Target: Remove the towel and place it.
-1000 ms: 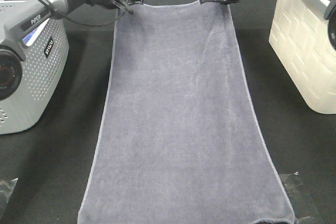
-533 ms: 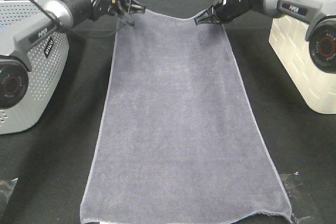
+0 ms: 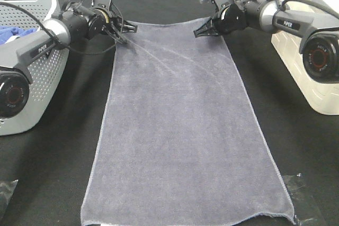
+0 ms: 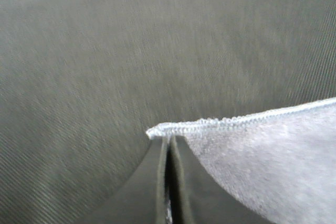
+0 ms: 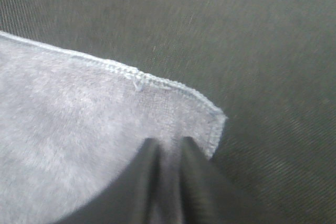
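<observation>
Towel point(image 3: 183, 130) lies spread long on the dark table point(image 3: 63, 173), far corners pinched in both closed jaws, left gripper point(image 3: 125, 36) and right gripper point(image 3: 199, 32). Grips look shallow though, so a corner could slip if one arm pulls harder.

A black cloth point(image 3: 63, 146) covers the whole work surface, finely woven up close. At the left edge stands a grey perforated basket point(image 3: 37, 88) with something blue point(image 3: 10, 34) inside; at the right, a cream bin point(image 3: 312, 86) with a brick-like pattern. Light is even and soft.
</observation>
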You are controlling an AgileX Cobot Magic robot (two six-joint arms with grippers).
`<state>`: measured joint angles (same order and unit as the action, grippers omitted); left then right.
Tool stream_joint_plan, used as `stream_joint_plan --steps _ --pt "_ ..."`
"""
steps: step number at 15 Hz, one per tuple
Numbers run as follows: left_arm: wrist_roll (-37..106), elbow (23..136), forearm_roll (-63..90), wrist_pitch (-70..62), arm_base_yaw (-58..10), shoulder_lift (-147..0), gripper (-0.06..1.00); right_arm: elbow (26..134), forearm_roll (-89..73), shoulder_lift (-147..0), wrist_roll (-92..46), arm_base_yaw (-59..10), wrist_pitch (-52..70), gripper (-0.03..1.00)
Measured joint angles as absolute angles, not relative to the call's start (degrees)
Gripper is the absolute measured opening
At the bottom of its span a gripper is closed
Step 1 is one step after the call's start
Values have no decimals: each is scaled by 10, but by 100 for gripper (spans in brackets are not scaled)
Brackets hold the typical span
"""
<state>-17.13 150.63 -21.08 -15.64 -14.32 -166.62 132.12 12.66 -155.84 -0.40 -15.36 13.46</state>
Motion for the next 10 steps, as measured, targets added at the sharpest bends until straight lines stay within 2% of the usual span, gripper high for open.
stream_joint_plan --steps 1,3,4,5,6,7,10 --pt "-171 1505 -211 -156 -143 -1667 4 1321 127 -1560 -4 -154 133 37" --pt "-171 1505 -211 -156 -143 -1667 21 1321 127 -1560 -3 -154 129 59" --pt "-171 1505 -211 -156 -143 -1667 35 1321 127 -1560 0 -154 129 65" --pt "-171 1505 -211 -156 -143 -1667 50 1321 127 -1560 9 -154 129 68" --pt "-171 1505 -211 -155 -143 -1667 71 1321 127 -1557 24 -154 139 70" --pt "-171 1505 -211 -155 -143 -1666 77 1321 126 -1553 30 -154 148 71" --pt "-172 1510 -204 -158 -147 -1658 81 1321 108 -1522 38 -154 171 71"
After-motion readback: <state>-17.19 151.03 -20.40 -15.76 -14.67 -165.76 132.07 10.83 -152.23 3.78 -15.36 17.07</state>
